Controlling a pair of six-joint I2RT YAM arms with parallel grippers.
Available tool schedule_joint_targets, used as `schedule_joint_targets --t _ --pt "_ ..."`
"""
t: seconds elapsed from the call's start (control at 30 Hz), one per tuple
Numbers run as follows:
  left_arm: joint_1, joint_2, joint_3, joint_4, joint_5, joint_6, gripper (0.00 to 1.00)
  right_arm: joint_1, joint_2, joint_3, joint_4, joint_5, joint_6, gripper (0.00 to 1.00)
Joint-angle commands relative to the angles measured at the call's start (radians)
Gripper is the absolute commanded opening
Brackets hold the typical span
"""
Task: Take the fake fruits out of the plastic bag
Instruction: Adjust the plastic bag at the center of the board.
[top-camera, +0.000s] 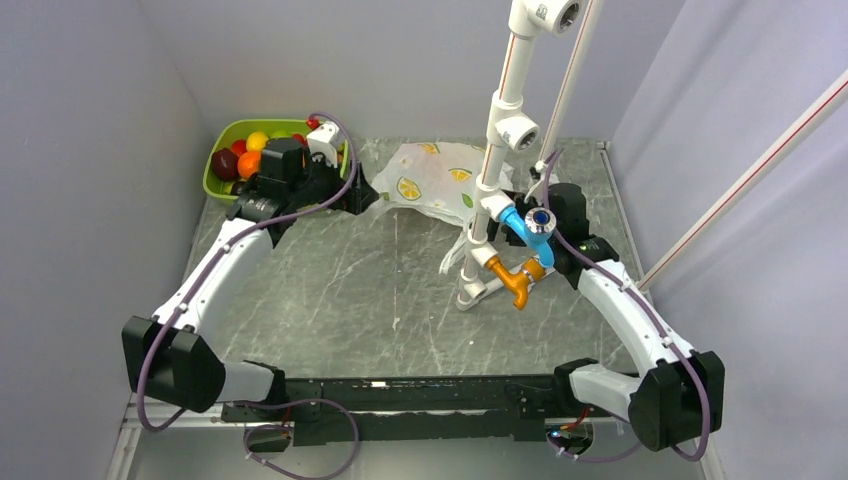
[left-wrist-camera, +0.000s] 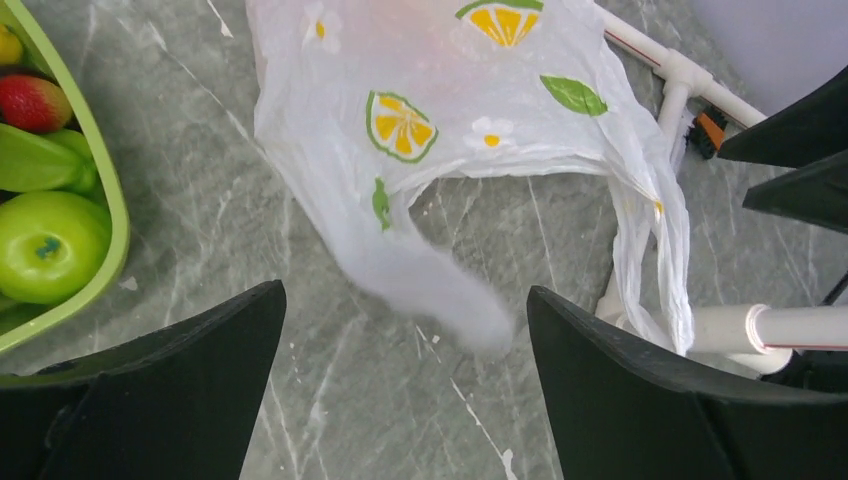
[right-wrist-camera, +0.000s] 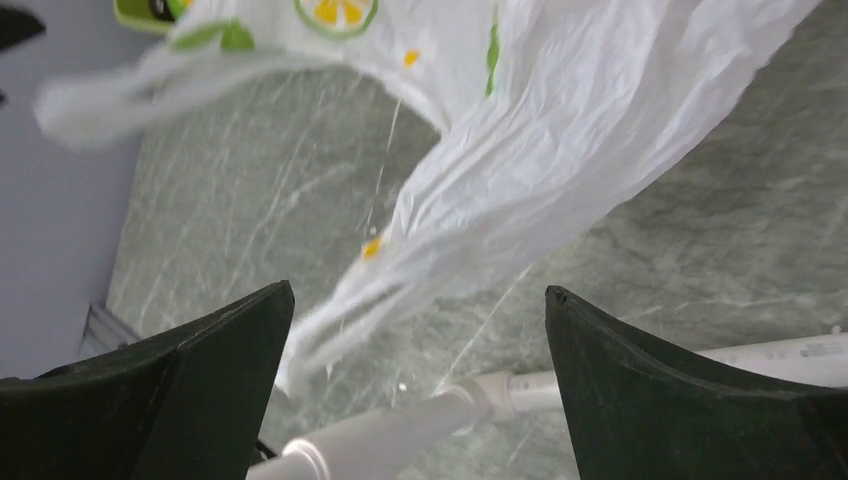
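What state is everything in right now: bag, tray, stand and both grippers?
plastic bag: crumpled on the table, ungripped, contents hidden.
green tray: upright, holding fruit.
pipe stand: upright.
left gripper: open, empty.
right gripper: open, empty.

bright even light, soft shadows; plastic bag (left-wrist-camera: 450, 100) edges blurred in wrist views

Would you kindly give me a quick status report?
Left gripper, right gripper: jaws open, empty. Plastic bag limp on table, contents unclear. White pipe stand at its handle.
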Motion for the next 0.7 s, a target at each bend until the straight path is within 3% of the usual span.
schedule_joint_targets --t 0.0,0.1,0.23,0.4,0.53,0.67 --pt "-0.066 -0.025 0.012 0.030 -0.156 0.113 0.99 -0.003 -0.009 0.064 -0.008 0.172 0.151 1.00" --pt "-0.101 -0.015 0.011 0.040 -0.266 0.124 0.99 0.012 0.049 0.079 -0.013 0.220 0.188 1.00" --pt "-0.110 0.065 0.058 -0.001 -0.295 0.136 0.99 0.048 0.124 0.118 -0.013 0.238 0.189 1.00" --pt "-0.129 0.189 0.149 -0.118 -0.232 0.129 0.98 0.107 0.222 0.140 -0.002 0.241 0.134 1.00" --pt "-0.147 0.250 0.193 -0.184 -0.212 0.126 0.80 0.119 0.275 0.101 0.016 0.216 0.123 0.98" --pt "-0.150 0.317 0.270 -0.311 -0.325 0.138 0.44 0.119 0.225 0.003 0.042 0.284 0.103 0.89"
